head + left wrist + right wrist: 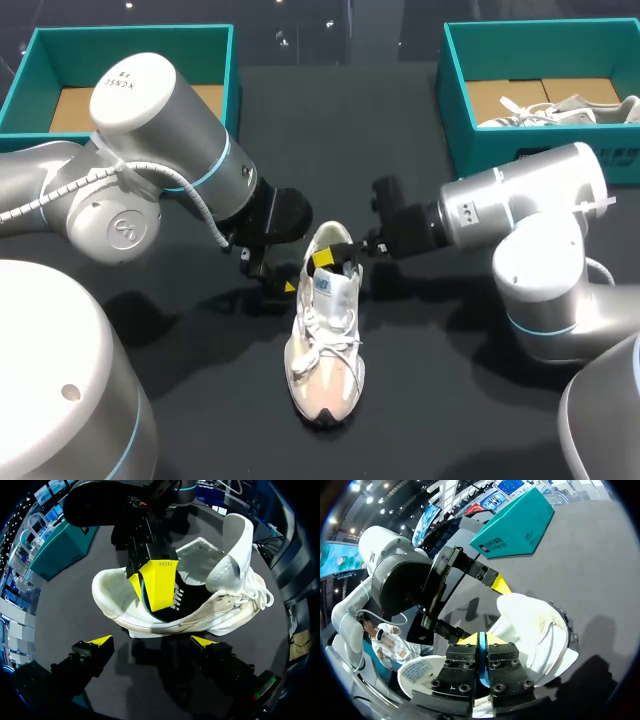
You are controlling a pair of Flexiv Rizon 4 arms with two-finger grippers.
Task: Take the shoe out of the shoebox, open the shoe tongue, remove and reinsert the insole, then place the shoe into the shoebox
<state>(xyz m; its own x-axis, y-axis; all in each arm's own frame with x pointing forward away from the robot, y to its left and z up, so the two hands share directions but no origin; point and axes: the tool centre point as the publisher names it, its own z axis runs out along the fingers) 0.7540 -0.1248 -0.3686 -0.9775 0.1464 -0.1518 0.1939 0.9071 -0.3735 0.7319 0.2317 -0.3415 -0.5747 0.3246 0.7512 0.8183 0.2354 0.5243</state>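
A white sneaker point(325, 345) lies on the black table, toe toward me, with its tongue point(235, 545) folded up and forward. My right gripper point(325, 258) reaches into the shoe's opening. Its yellow fingers point(160, 580) are shut on a thin blue edge, seemingly the insole point(481, 652). The insole's black top shows inside the shoe point(175, 605). My left gripper point(272, 275) hangs just left of the heel, open and holding nothing. In its own view the left gripper point(150, 642) stands a little short of the shoe's side. The heel collar point(535, 625) rises ahead of the right gripper point(481, 641).
A teal shoebox point(205, 45) with a brown floor stands at the back left. Another teal shoebox point(455, 110) at the back right holds a second pale shoe point(560, 110). Both arms crowd the table's middle around the sneaker's heel.
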